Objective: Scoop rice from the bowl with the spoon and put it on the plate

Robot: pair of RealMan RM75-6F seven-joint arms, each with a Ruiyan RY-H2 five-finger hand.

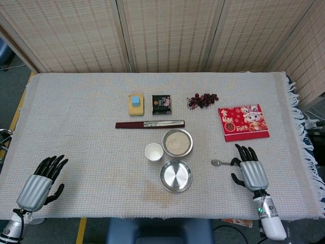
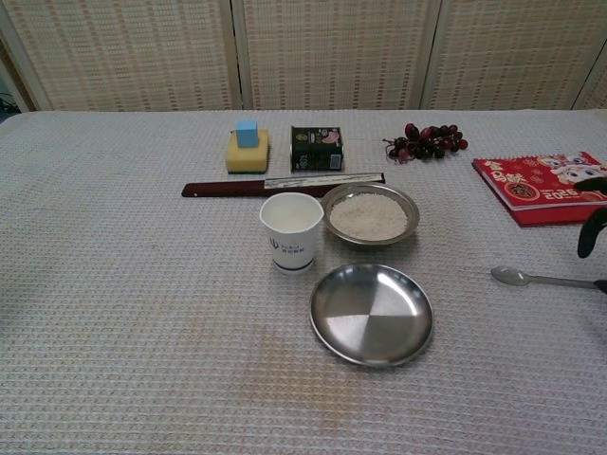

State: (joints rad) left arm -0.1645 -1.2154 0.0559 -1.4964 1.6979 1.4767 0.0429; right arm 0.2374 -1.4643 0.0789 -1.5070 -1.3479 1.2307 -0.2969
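Note:
A metal bowl of white rice stands mid-table, with an empty metal plate just in front of it. A small metal spoon lies flat to the right of the plate, bowl end pointing left. My right hand hovers over the spoon's handle end, fingers spread, holding nothing. Only dark fingertips of it show at the chest view's right edge. My left hand hovers open over the table's near left edge, far from everything.
A white paper cup stands left of the bowl. Behind them lie a dark ruler, a yellow sponge with a blue block, a dark packet, grapes and a red calendar.

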